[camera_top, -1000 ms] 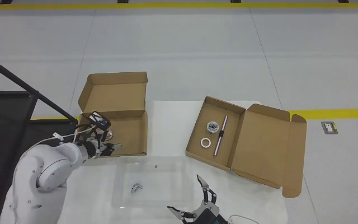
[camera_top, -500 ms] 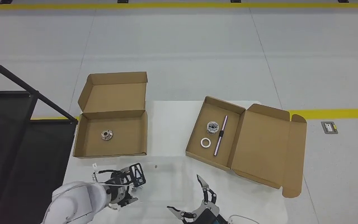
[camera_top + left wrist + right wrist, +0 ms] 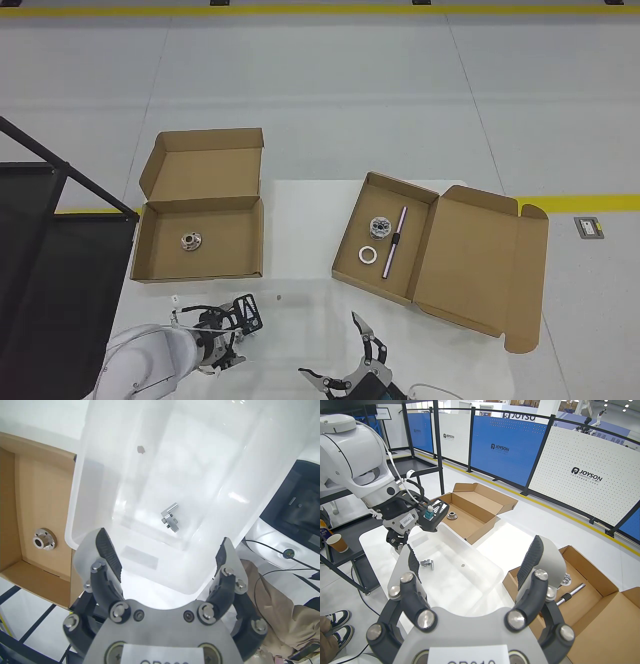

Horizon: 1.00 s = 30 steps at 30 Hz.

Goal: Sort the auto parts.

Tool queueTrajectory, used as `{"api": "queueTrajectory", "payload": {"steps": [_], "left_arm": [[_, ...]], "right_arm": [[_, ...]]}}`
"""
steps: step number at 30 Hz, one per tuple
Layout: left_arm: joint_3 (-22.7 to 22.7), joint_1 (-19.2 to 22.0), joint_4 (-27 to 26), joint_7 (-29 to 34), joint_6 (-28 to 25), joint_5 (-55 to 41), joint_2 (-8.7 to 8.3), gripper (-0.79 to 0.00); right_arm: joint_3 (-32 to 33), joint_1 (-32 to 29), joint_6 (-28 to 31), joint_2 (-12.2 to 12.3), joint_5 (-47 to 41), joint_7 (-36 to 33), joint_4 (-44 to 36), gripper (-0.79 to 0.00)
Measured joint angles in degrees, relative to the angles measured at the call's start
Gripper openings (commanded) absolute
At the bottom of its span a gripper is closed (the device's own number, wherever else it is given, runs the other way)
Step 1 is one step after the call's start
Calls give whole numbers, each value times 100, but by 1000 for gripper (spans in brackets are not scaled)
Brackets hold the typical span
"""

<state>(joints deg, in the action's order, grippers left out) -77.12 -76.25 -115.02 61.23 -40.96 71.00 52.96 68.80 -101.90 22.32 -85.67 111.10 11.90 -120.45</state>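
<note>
Bracket first: the small silver metal bracket (image 3: 170, 517) lies in the clear plastic bin (image 3: 82, 475), just below my left gripper (image 3: 164, 547), fingers spread wide. The right gripper (image 3: 473, 547), equally spread, hangs farther off at the bin's near right corner.

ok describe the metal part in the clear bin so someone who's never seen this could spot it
Start at the white table and find the clear plastic bin at its robot-side edge. On the bin's floor lies a small silver bracket with a short pin sticking out. Its only neighbour there is a tiny dark speck, far smaller and not shiny.
</note>
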Motion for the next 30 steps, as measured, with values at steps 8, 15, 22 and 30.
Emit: {"api": "queueTrajectory", "payload": {"steps": [8, 15, 22, 30], "left_arm": [[434, 354, 321, 150, 89, -39, 43, -191], [719, 554, 634, 445, 234, -91, 42, -219], [1146, 891, 1234, 538, 391, -28, 78, -182], [1540, 1289, 1799, 388, 525, 16, 180, -252]], "right_arm": [[0, 0, 0, 0, 0, 0, 0, 0], [0, 0, 0, 0, 0, 0, 0, 0], [0, 0, 0, 0, 0, 0, 0, 0], [0, 0, 0, 0, 0, 0, 0, 0]]}}
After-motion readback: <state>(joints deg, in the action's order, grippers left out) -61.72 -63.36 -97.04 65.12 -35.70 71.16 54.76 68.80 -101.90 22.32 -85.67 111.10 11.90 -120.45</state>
